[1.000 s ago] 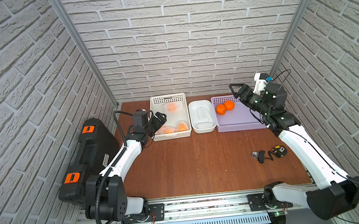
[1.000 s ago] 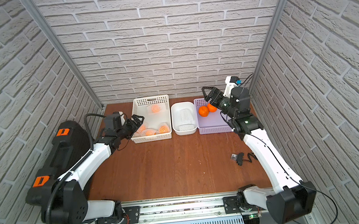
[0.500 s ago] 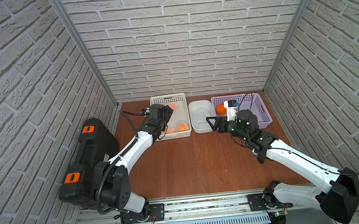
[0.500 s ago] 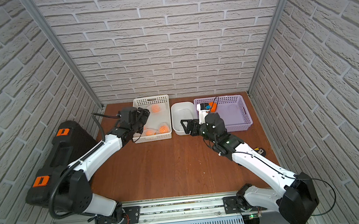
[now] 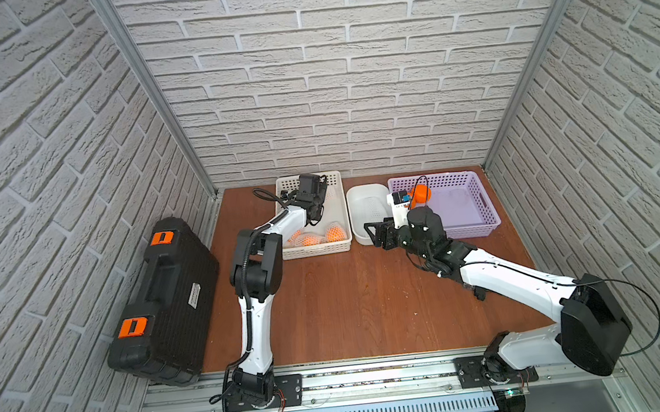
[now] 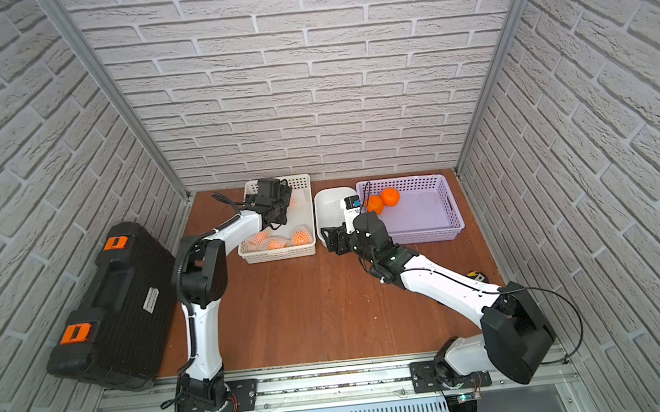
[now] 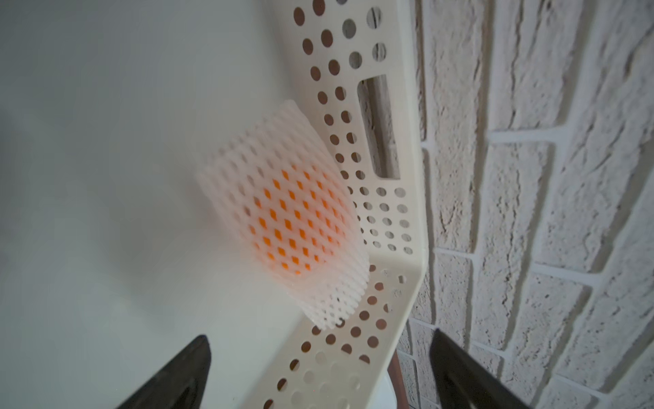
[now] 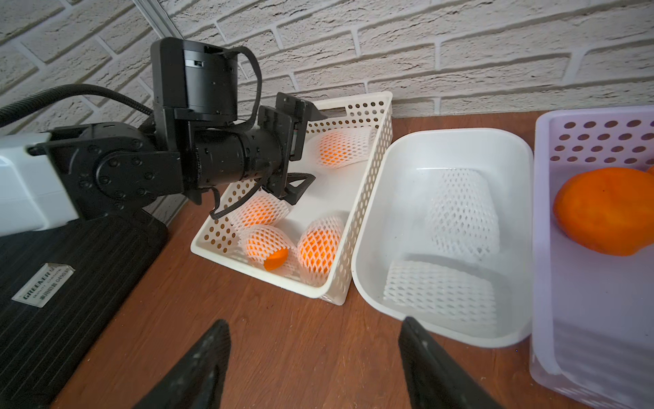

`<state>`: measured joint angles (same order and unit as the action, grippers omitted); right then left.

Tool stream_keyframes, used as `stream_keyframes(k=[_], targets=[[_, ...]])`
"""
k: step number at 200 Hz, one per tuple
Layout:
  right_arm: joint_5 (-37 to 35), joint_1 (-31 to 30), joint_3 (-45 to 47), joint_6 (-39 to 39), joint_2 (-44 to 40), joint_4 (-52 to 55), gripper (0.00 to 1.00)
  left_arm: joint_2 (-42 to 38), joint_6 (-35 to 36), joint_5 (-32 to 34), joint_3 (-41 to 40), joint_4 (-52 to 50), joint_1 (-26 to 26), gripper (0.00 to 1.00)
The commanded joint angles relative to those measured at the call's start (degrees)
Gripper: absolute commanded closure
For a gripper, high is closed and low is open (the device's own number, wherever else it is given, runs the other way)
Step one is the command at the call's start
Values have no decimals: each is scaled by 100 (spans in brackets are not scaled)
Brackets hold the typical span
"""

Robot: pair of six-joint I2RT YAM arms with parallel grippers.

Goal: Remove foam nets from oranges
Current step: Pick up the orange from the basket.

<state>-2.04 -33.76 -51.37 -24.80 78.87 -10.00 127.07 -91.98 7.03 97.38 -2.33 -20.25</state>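
The left end effector (image 7: 318,371) is released, its jaws spread wide with nothing between them, and it hangs over the far half of the white basket (image 7: 396,219). Just ahead of its fingertips lies a netted orange (image 7: 286,219), wrapped in its foam net and resting against the basket's perforated end wall, clear of both fingers. Behind this end effector, back toward its arm, three more netted oranges (image 8: 318,244) sit bunched at the near end of the same basket, one poking partly out of its sleeve.

The right end effector (image 8: 315,354) is also released and empty, well above the bare counter (image 8: 283,336). Directly ahead of it are the near corners of the white basket and the white tub (image 8: 371,230), which stand side by side. Two empty foam nets (image 8: 460,212) lie in the tub. Behind it, beyond the tub, the purple basket (image 6: 451,202) holds two bare oranges (image 6: 390,195), touching each other
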Motion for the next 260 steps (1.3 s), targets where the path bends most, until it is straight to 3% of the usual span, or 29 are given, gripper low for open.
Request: stream_keyframes(k=[1,35,171,260], targets=[[-118,-59,-88,215,91,-505,25,267,-46,-57,278,474,88,3],[-145,-56,-31,256,191,-626,25,644,-193,78,551,434,202,3],[-158,-57,-30,300,480,-735,25,2109,-171,-444,2381,-478,346,4],[-224,-57,2,276,513,-742,25,2330,288,-763,2518,-497,372,2]])
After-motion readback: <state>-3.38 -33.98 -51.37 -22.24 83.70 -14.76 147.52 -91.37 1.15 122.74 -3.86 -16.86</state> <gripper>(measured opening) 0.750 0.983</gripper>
